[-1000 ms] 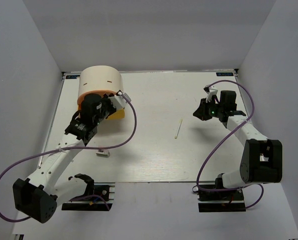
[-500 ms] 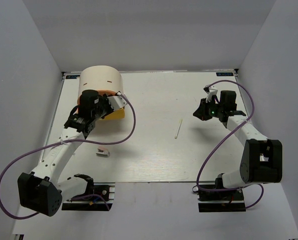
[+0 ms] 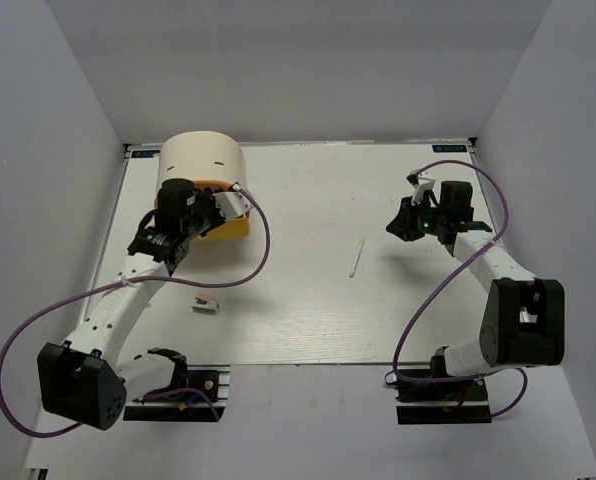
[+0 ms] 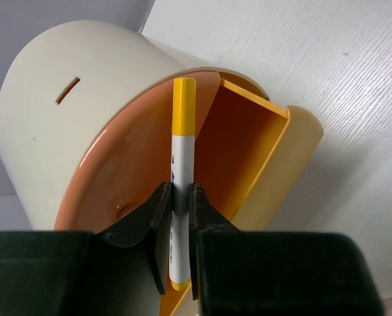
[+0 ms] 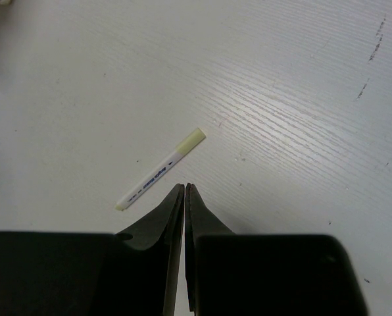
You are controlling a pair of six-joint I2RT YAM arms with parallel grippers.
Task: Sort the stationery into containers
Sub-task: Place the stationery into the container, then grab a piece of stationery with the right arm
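White-and-yellow, the pen (image 4: 182, 141) that matters now is off the tabletop (image 3: 308, 200), clamped at mid-barrel by the left fingers (image 4: 150, 214). These are closed tight on it, at the far left of the scene. Its long axis runs straight out from the fingers, yellow cap leading, toward the cream box (image 4: 51, 138). In the left wrist view the barrel lies along the line where the box's orange drawer front (image 4: 117, 171) meets the open yellow drawer (image 4: 245, 151). The drawer's hollow sits just to the right of the pen. As I judge it, the drop can go ahead despite that small offset. The pen looks to need no further carrying before the fingers part.

A second pen (image 5: 160, 170) lies loose near the middle of the tabletop. It sits just ahead of the right fingers (image 5: 163, 220), slanted, its pale cap to the upper right in that view. Those fingers are pressed together and hold nothing, and the right arm is the nearer one to it. A small grey-and-pink piece (image 3: 206, 306) rests on the tabletop near the left arm.
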